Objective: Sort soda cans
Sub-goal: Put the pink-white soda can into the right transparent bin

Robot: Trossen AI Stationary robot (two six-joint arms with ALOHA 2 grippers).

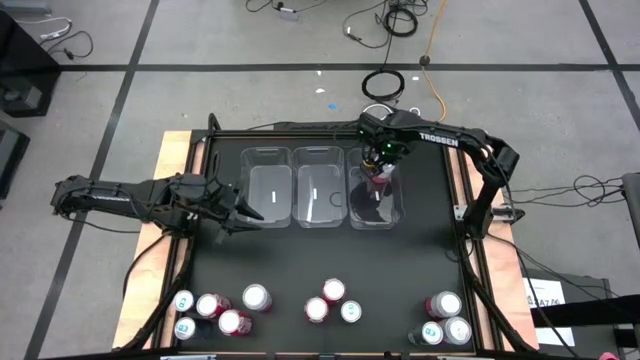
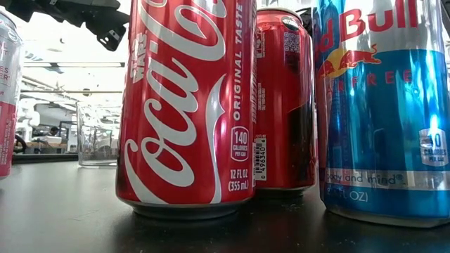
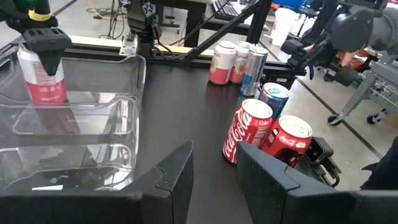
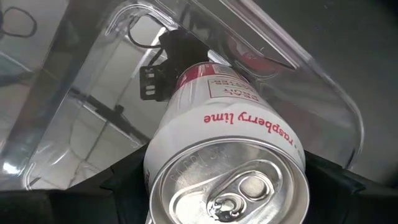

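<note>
Dark-fingered, the left gripper is hovering just left of the leftmost of the three clear bins, fingers spread and empty, probably waiting its turn. Over the rightmost bin, the right gripper is pinching a raspberry-lime can, likely lowering it in upright. Remaining soda cans are standing well apart from that bin, along the table's front edge.

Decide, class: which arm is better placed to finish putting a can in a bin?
The right. Its gripper already grips the raspberry lime can over the rightmost bin. The left gripper sits open and empty beside the leftmost bin.
</note>
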